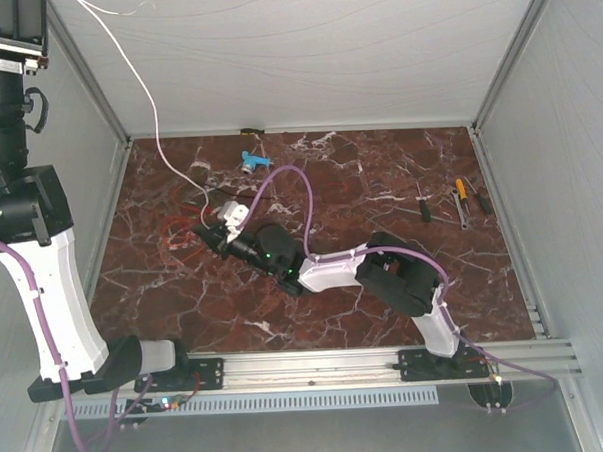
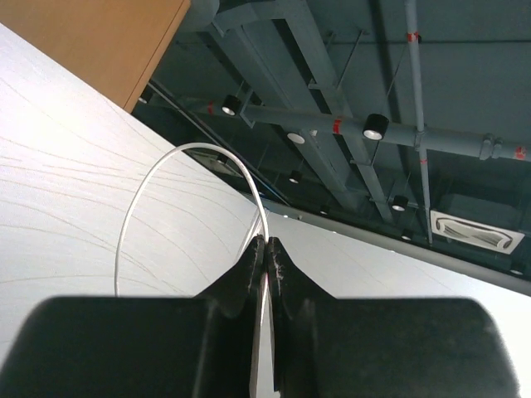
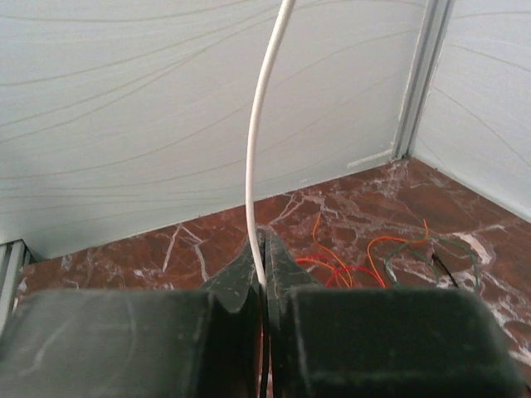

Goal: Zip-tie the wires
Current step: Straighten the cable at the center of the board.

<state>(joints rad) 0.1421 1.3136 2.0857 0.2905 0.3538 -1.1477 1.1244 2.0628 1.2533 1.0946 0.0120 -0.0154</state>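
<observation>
Top external view: the left arm is raised high at the left edge, and a white wire [image 1: 154,112] is strung from the upper left corner down to the right gripper [image 1: 222,227], which is stretched low over the table [image 1: 379,173] toward its left half. The remaining wires [image 1: 177,236], red and orange, are seen lying in a loose tangle on the table just beside that gripper.

In the left wrist view, the left gripper [image 2: 265,245] is clenched on the white wire, which arcs away in a loop, with the camera turned toward the ceiling. In the right wrist view, the right gripper is likewise clamped on the white wire as it rises from between the fingers; red, orange and green strands are spread on the table beyond.

No zip tie can be made out around any wire, and the strands are not gathered into a bundle. The task is therefore judged to be at an early stage: one wire is held at two places, while collecting the rest and fastening a tie remain to be done. A blue-and-white piece [image 1: 254,160] and some tools [image 1: 461,201] lie well apart, untouched.
</observation>
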